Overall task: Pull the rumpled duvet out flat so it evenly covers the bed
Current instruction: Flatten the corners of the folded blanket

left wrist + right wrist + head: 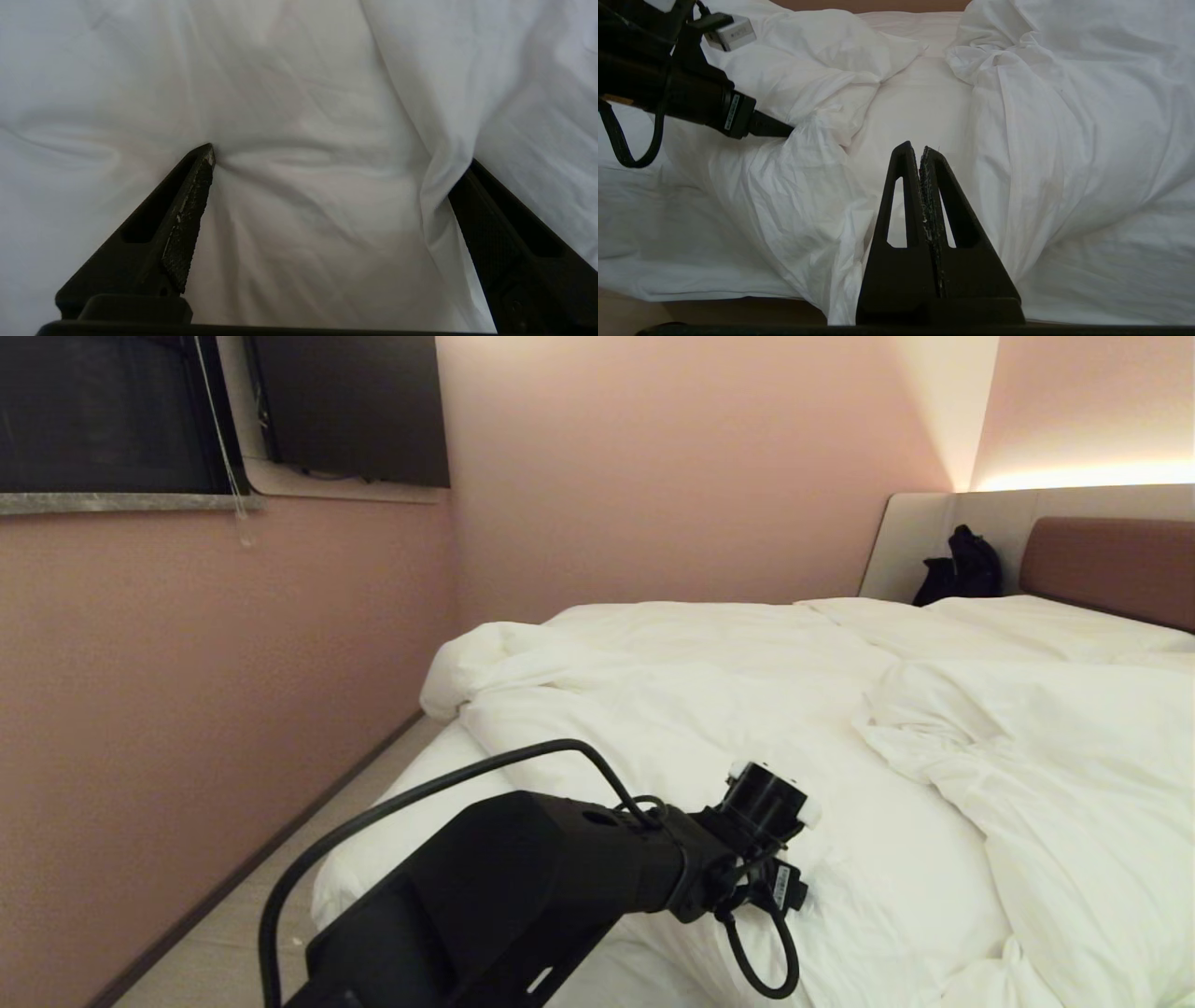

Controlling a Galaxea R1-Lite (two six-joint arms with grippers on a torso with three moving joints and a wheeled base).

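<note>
Both fingers of my left gripper [336,158] are spread wide, pressed into the duvet [747,728], holding nothing; it lies bunched across the bed [1102,560]. If I close on one thin fold, it could slip free. My right gripper [920,151] is shut, parked at the foot edge.

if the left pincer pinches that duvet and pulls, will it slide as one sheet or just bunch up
Probably bunch first: the duvet lies in soft folds and ridges, so it looks floppy. It dents around the open left pincer pressed into it, suggesting puffy, yielding fill. Being as wide as the bed, it may drag heavily.
</note>
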